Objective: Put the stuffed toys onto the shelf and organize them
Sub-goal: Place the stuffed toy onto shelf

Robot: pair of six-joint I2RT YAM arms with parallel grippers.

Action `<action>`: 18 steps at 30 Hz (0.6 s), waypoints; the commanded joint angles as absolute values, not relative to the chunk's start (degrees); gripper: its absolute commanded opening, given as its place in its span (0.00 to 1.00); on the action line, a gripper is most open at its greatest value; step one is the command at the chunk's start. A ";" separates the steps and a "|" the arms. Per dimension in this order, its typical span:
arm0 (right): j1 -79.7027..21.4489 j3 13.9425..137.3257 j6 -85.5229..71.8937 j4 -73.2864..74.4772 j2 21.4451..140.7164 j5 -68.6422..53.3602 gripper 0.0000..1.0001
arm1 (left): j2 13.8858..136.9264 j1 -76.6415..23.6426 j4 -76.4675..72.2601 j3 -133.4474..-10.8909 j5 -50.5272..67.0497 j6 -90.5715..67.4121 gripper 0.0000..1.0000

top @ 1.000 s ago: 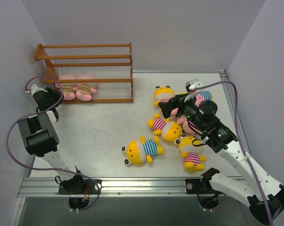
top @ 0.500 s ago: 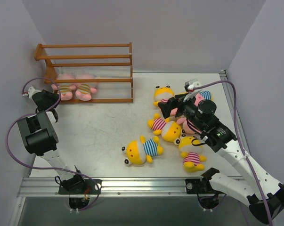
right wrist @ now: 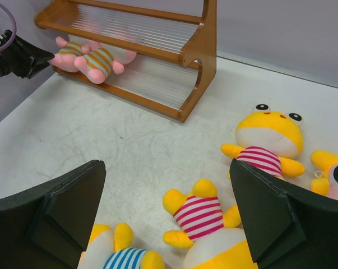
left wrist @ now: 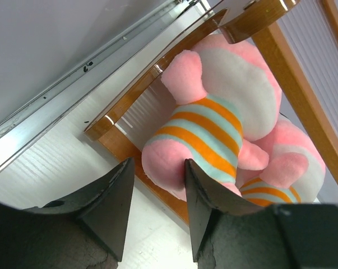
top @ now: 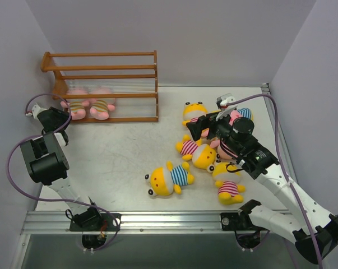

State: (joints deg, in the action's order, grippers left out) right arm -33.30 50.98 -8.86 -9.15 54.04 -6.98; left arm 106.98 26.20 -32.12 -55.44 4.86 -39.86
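Pink stuffed toys (top: 91, 106) on the shelf (top: 107, 67), left gripper (left wrist: 157, 165) beside them with fingers apart, right gripper (right wrist: 167, 168) likewise wide.

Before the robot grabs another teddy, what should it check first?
1. Right hand open and empty: ok.
2. Yellow toy in pink stripes lies just ahead of it: ok.
3. Left hand open: ok.
4. Left hand clear of the nearest pink toy: cannot tell.
5. That toy and its pink neighbour both on the bottom tier of the shelf: ok.
6. Free room on that tier beside them: ok.
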 commanded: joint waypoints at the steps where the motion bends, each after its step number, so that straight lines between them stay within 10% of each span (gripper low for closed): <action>1: -32.96 52.65 -8.17 -11.07 54.05 -8.26 0.98 | 106.88 27.51 -30.59 -57.04 3.08 -40.96 0.50; 18: -32.96 52.73 -8.00 -10.99 54.05 -8.96 0.98 | 105.56 27.95 -25.49 -59.59 2.90 -41.13 0.59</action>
